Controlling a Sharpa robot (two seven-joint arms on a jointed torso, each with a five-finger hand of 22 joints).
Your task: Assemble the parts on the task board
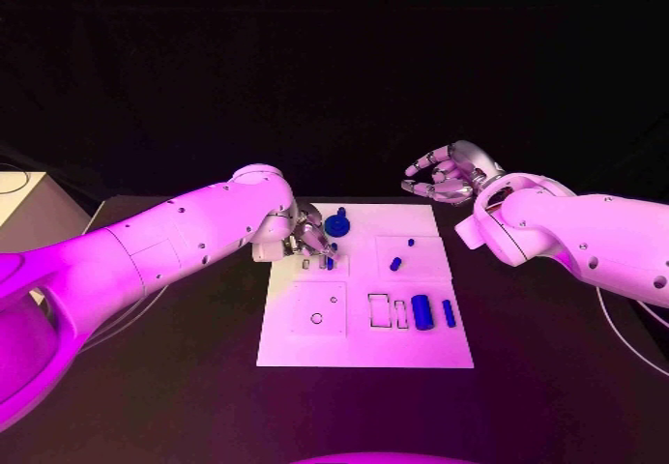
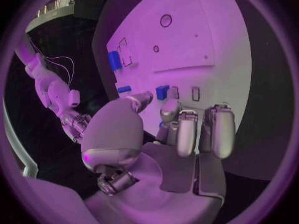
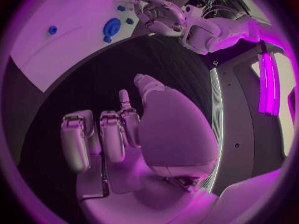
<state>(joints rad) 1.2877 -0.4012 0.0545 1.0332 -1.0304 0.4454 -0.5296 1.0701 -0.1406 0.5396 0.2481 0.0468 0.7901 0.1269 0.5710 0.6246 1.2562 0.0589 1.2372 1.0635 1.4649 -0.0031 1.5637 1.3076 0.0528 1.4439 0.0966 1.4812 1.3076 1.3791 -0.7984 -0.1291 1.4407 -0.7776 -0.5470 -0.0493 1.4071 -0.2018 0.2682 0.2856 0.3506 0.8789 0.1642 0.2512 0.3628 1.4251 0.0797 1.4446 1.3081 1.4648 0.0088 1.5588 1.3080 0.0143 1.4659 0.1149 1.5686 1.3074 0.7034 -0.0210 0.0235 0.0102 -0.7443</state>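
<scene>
A white task board [image 1: 365, 333] lies mid-worktop [image 1: 167, 406]. The left robot hand [image 1: 309, 242] hovers at the board's far left corner, fingertips by a small blue part [image 1: 328, 260]. The right robot hand [image 1: 447, 174] hangs beyond the far right corner, fingers curled, holding nothing. A blue disc [image 1: 337, 226] stands nearby; a cylinder [image 1: 421, 311] and bar [image 1: 449, 312] lie loose. Assembly seems barely begun. Dark room surrounds.

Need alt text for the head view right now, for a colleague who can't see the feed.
The left robot hand reaches down at the far left part of the white task board, fingertips by a small blue part. The right robot hand hangs curled beyond the board's far right corner, holding nothing. Two blue bars lie side by side on the board's right half.
</scene>
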